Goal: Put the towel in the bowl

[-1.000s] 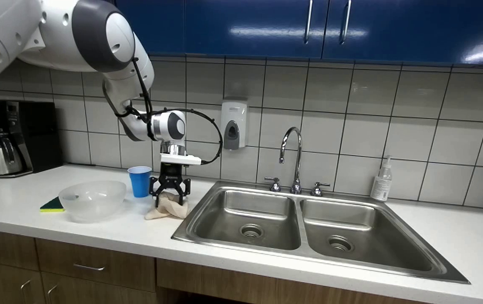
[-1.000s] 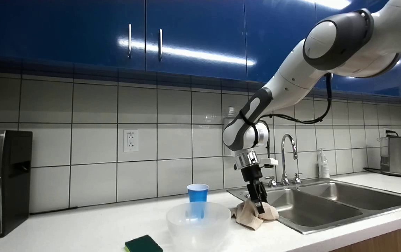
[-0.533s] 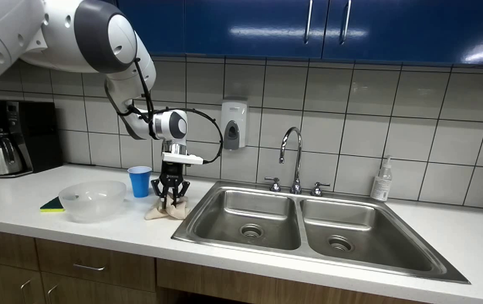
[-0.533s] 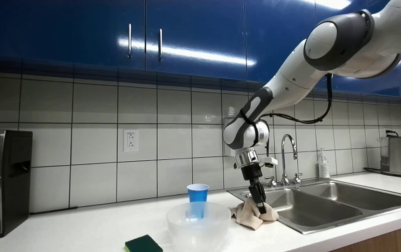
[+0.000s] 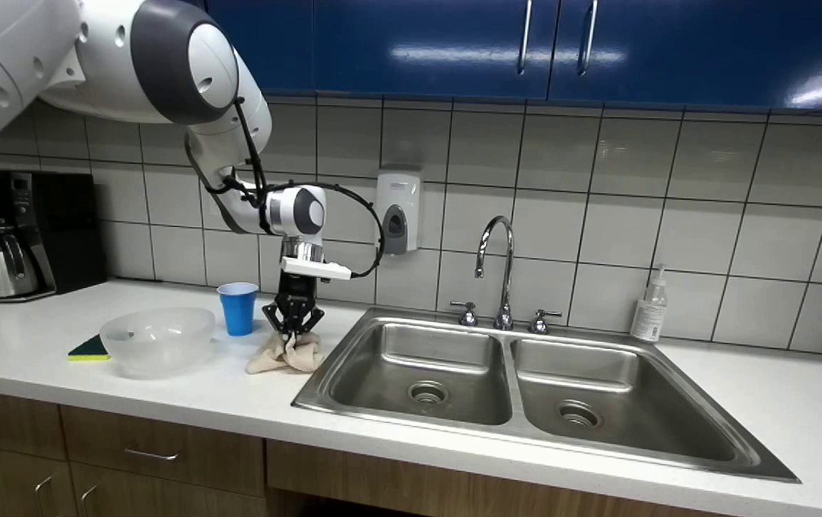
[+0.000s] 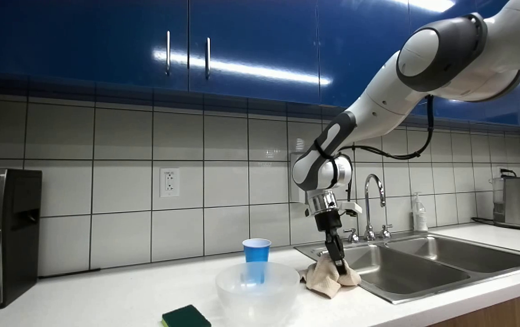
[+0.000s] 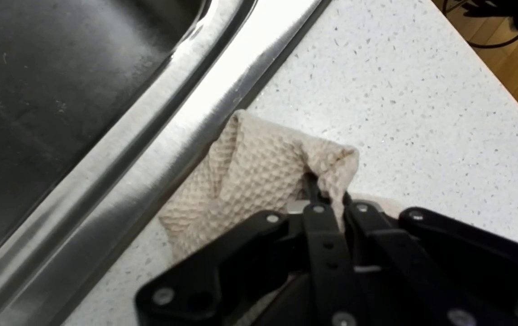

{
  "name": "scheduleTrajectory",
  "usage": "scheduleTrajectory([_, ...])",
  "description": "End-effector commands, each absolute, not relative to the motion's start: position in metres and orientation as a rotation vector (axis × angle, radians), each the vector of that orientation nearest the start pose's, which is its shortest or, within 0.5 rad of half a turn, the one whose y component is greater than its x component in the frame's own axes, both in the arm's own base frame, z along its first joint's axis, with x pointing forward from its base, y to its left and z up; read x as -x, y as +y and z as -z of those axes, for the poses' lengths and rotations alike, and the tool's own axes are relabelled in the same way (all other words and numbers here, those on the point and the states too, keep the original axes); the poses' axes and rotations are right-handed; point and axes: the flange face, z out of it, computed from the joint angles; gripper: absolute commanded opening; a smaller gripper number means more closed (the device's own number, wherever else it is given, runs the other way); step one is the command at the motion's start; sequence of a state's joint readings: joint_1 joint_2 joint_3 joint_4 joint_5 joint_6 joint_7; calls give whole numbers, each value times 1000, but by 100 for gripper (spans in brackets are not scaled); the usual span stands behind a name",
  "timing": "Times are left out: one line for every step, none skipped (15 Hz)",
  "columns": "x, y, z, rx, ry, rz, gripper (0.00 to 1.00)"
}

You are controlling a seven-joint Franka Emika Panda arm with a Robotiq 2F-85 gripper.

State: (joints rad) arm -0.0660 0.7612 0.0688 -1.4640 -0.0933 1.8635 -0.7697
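Pinching a fold of the towel (image 7: pixel 259 167) on the surface (image 7: pixel 421 90) beside the sink (image 5: pixel 516 391), black fingers (image 7: pixel 324 235) appear to have their grasp, with the lift and drop into the bowl (image 5: pixel 159 359) yet to come.

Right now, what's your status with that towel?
Gripper pinches beige waffle-textured towel. Towel on speckled counter, outside frosted bowl. Blue cup near route; possible snag.

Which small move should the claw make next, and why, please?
Probably a gentle lift straight up: the claw is closed on a fold of the beige waffle-textured towel, which rests on the speckled counter, and would likely have to clear the rim of the translucent bowl.
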Motion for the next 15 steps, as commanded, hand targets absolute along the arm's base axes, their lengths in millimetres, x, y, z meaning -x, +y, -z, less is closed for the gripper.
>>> scheduleTrajectory([-675,-10,-232,2717,-1198,-487,1])
scheduleTrajectory([-674,-8,-238,2720,-1204,-472,1])
scheduleTrajectory([-674,-7,-244,2723,-1208,-457,1])
scheduleTrajectory([-673,-6,-251,2729,-1211,-440,1])
scheduleTrajectory([-672,-4,-261,2735,-1215,-415,1])
scheduleTrajectory([-670,-3,-269,2738,-1219,-394,1])
scheduleTrajectory([-668,-3,-278,2743,-1222,-374,1])
scheduleTrajectory([-666,-1,-287,2748,-1225,-352,1])
scheduleTrajectory([-663,0,-296,2752,-1227,-333,1])
scheduleTrajectory([-659,0,-304,2755,-1230,-316,1])
scheduleTrajectory([-656,2,-312,2757,-1234,-302,1])
scheduleTrajectory([-651,3,-321,2762,-1240,-285,1])
scheduleTrajectory([-646,5,-330,2763,-1249,-266,1])
scheduleTrajectory([-641,7,-338,2770,-1253,-247,1])
scheduleTrajectory([-636,9,-346,2769,-1264,-228,1])
